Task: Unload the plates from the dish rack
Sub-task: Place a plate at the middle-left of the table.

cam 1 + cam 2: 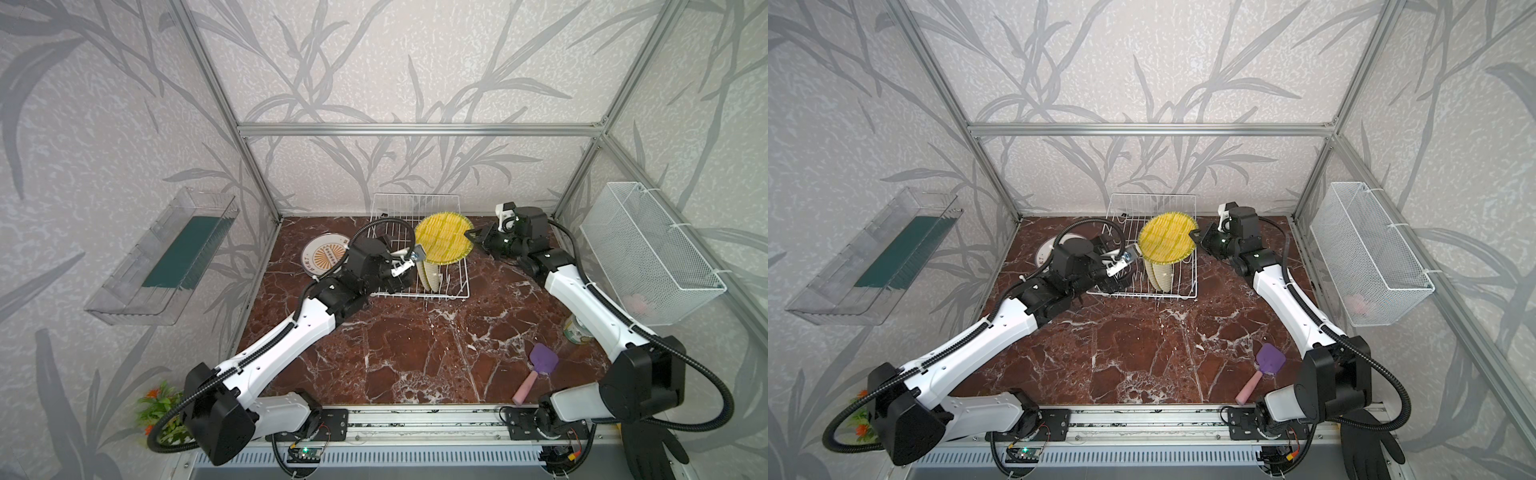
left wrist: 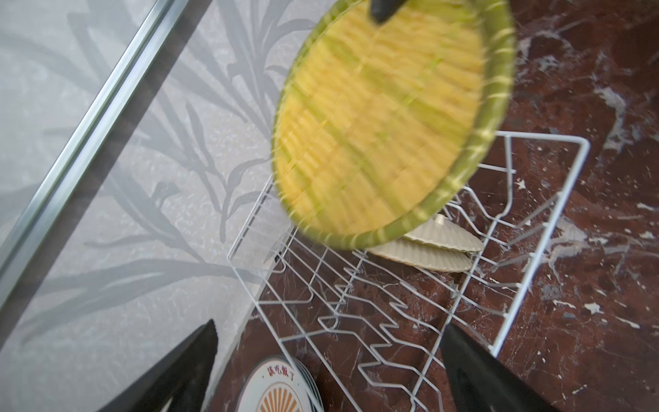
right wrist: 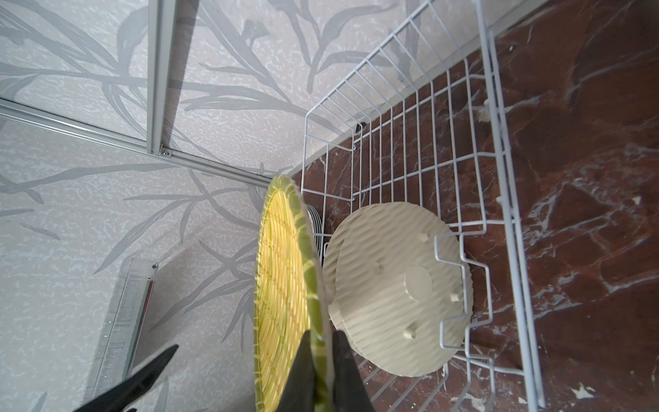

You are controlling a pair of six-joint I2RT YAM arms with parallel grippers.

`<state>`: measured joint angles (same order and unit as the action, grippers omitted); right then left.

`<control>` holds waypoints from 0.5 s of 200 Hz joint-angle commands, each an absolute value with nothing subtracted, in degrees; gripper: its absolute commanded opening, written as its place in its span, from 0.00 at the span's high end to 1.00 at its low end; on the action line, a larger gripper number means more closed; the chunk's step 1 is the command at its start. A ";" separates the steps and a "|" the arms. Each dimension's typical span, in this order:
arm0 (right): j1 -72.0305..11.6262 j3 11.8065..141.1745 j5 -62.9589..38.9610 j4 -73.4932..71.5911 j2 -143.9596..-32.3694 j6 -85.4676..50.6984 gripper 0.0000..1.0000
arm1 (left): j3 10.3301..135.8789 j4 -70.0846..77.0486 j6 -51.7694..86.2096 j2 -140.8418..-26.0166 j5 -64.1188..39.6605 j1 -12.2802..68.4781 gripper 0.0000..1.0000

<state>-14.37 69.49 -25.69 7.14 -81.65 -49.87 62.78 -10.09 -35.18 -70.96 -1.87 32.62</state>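
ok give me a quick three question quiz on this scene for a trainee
1. True or false: the left pincer is shut on the round yellow woven plate.
2. How many pale ribbed round plates stand in the white wire dish rack? A one, B two, C three.
3. Fill in: the stacked white ceramic sunburst plates lie on the ___.
Key: 1 false, it is open; the right pincer grips that plate's rim. 2 B. 3 brown marble table.

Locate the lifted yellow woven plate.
In a top view, the yellow woven plate hangs above the dish rack at the back, its rim pinched by the right gripper.
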 commanded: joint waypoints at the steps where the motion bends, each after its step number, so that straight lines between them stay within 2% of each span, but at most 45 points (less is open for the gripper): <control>1: -13.17 67.85 -28.98 -0.92 -78.17 -44.94 1.00 | 66.02 -9.83 -13.98 -69.25 -14.33 26.53 0.01; 56: -13.10 62.94 -33.27 -9.32 -75.74 -37.69 1.00 | 68.56 -4.18 11.07 -74.85 -35.98 17.42 0.02; 100: -13.82 59.23 -34.88 -15.76 -74.45 -34.11 1.00 | 71.33 -3.05 18.70 -82.21 -45.80 16.44 0.07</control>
<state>-13.13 59.88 -32.34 -7.33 -77.12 -37.85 68.31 -4.69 10.52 -79.07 -36.23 16.67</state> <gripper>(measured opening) 0.097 0.949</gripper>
